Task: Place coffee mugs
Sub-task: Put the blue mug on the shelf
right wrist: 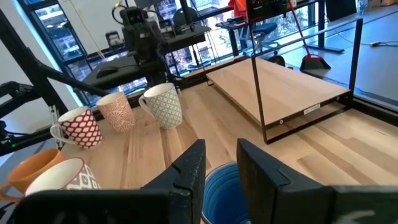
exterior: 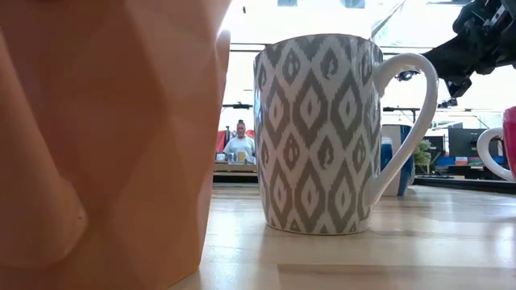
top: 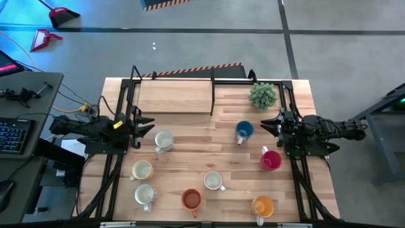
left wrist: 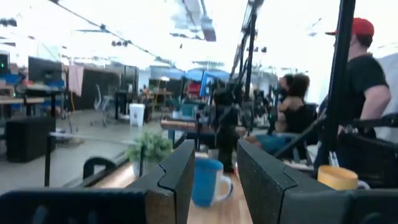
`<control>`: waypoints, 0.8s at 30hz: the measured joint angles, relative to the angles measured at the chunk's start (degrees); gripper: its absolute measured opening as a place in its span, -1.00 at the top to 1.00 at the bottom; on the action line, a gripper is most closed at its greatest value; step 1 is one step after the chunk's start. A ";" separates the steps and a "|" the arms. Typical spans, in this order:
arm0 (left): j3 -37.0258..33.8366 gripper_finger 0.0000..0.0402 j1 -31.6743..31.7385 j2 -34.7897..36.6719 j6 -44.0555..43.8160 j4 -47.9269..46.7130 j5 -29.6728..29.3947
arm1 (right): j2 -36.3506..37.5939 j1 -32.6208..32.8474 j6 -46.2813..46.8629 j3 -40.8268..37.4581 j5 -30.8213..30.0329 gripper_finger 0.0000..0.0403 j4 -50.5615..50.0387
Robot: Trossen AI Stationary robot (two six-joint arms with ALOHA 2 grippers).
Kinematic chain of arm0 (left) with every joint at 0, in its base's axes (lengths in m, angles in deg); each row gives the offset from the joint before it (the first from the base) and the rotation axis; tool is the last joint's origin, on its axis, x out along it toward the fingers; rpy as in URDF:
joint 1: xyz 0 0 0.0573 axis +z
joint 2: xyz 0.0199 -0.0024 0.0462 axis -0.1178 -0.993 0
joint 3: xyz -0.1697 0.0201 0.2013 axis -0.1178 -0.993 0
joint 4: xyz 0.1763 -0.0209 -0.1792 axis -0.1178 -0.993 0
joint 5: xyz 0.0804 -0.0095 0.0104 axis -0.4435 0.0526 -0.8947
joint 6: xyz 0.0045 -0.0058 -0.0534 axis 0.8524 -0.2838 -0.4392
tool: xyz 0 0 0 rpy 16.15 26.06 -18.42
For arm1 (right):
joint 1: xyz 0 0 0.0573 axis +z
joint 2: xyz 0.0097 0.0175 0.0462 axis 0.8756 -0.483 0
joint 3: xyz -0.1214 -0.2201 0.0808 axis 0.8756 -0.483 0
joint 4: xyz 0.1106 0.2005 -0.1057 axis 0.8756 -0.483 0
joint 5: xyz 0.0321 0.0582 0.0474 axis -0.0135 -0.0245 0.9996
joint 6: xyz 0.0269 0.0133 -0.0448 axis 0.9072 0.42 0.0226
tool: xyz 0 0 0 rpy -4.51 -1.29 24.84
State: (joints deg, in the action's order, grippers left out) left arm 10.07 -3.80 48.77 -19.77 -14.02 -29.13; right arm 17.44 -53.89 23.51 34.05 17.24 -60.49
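Several coffee mugs stand upright on their bases on the wooden table: a white one, a cream one, a white one, a red-orange one, a patterned white one, a yellow-orange one, a red one and a blue one. My left gripper hovers open at the table's left side, above and left of the nearest white mug. My right gripper hovers open at the right side, just right of the blue mug.
A raised wooden shelf on a black frame takes up the far left of the table. A small green potted plant stands at the far right. The middle strip between the two grippers holds mugs. People show in the room beyond the table.
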 joint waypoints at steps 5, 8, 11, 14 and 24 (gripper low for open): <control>0.04 0.45 0.00 0.00 -2.27 2.30 0.44 | -0.02 -0.03 2.60 0.01 0.09 0.61 -0.28; 0.04 0.45 0.02 -0.34 -6.89 2.50 0.53 | -0.04 -0.05 4.99 -0.01 1.30 0.61 -0.67; 0.02 0.45 0.04 -0.59 -7.94 2.42 0.66 | -0.04 -0.05 5.01 -0.01 1.64 0.61 1.19; 0.02 0.45 0.04 -1.02 -8.96 2.54 2.41 | -0.07 -0.06 4.62 0.03 1.69 0.61 2.71; 14.44 0.45 0.09 -8.77 -7.92 -7.10 6.13 | -9.06 -0.23 0.35 5.36 2.53 0.61 8.19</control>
State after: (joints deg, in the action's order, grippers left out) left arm 24.50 -3.71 39.99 -27.69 -21.12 -23.01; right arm 8.38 -54.11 23.86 39.40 19.77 -52.30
